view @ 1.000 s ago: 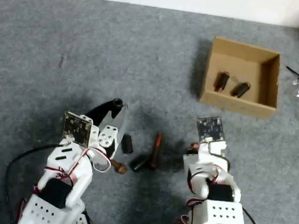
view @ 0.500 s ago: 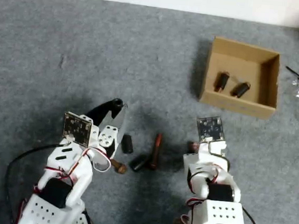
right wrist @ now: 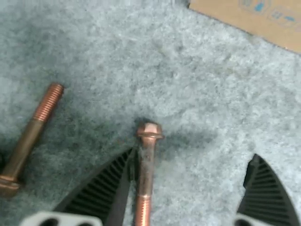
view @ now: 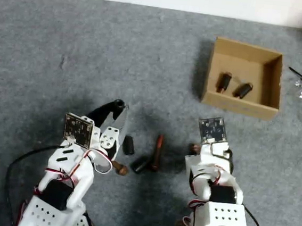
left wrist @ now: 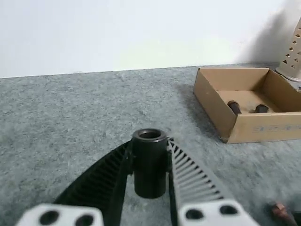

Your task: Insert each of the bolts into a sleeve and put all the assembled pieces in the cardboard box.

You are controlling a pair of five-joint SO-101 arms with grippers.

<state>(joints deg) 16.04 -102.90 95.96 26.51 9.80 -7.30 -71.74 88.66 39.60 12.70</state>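
The left fingers [left wrist: 110, 172] were closed on an upright sleeve [left wrist: 149, 162]; the right fingers [right wrist: 106, 188] were spread open around a bolt [right wrist: 146, 155] lying on the tabletop [right wrist: 197, 94], touching one finger. Picking up that bolt was judged the step in hand: it would next need to be gripped, lifted and lined up with the sleeve's bore. The cardboard box [left wrist: 221, 113], well beyond the left fingers, held two pieces [left wrist: 233, 107].

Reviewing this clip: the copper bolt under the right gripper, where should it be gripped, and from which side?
Grip the bolt across its smooth shank, just behind the flanged hex head, coming down from above. It lies flat on the carpet, lengthwise between the right gripper's open jaws, close beside one.
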